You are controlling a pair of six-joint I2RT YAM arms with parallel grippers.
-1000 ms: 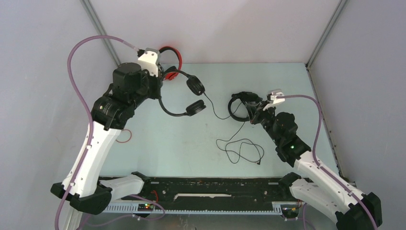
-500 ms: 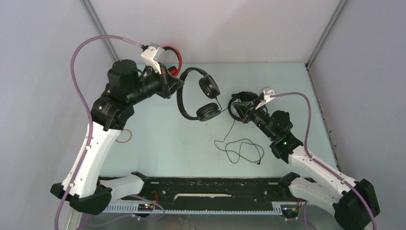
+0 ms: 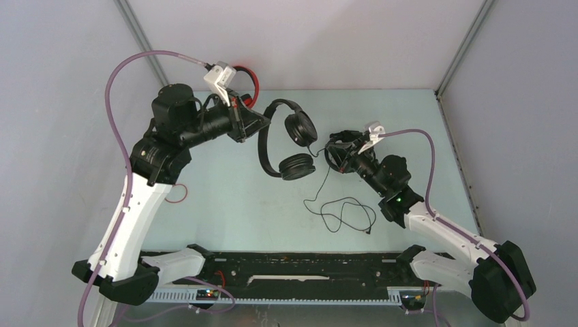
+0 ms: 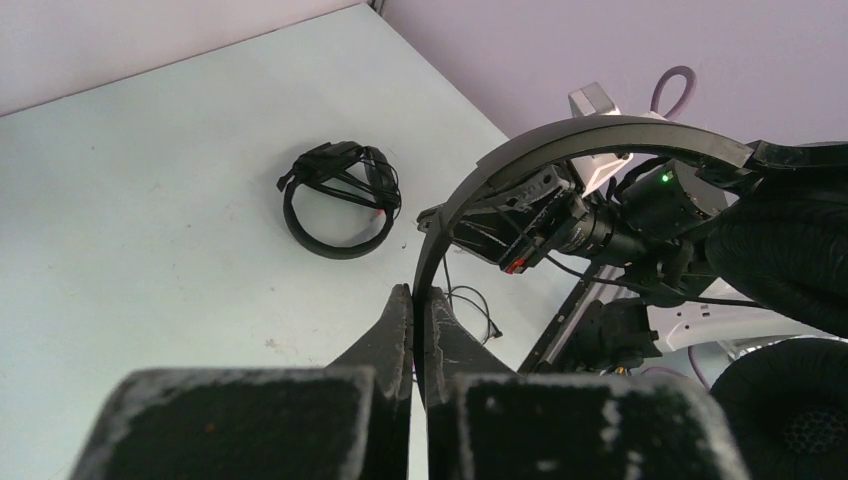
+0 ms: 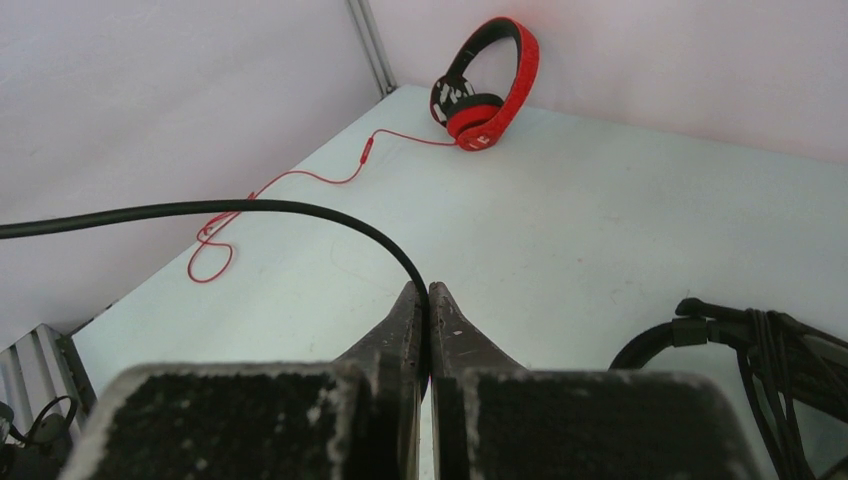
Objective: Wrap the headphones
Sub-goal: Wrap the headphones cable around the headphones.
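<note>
Top external view: both my arms reach over the table [image 3: 225, 204], and all three headsets sit in its back half.
Left side: my left tool [image 4: 412, 292] is pinched tight on the headband of the black headset [image 3: 300, 128], with only the thin band between the fingers.
Which way it points: the band is lifted and bulges toward my left arm, open side facing my right arm. Both ear cups are on that right side, one farther back and one nearer me, so the long axis runs back to front. Can't tell if the nearer cup touches the table.
Right side: my right tool [image 5: 425, 290] is clamped on the black cable [image 5: 230, 206] of that headset.
Slack: the rest of the cable lies in loose loops on the table, nearer me.
Other black one: the wrapped black headset [image 4: 340, 200] lies flat just beside my right tool, cord wound across its ring.
Red one: the red headset [image 5: 485, 85] is propped upright in the back left corner, and its red cable [image 5: 365, 152] trails loose along the left wall.
</note>
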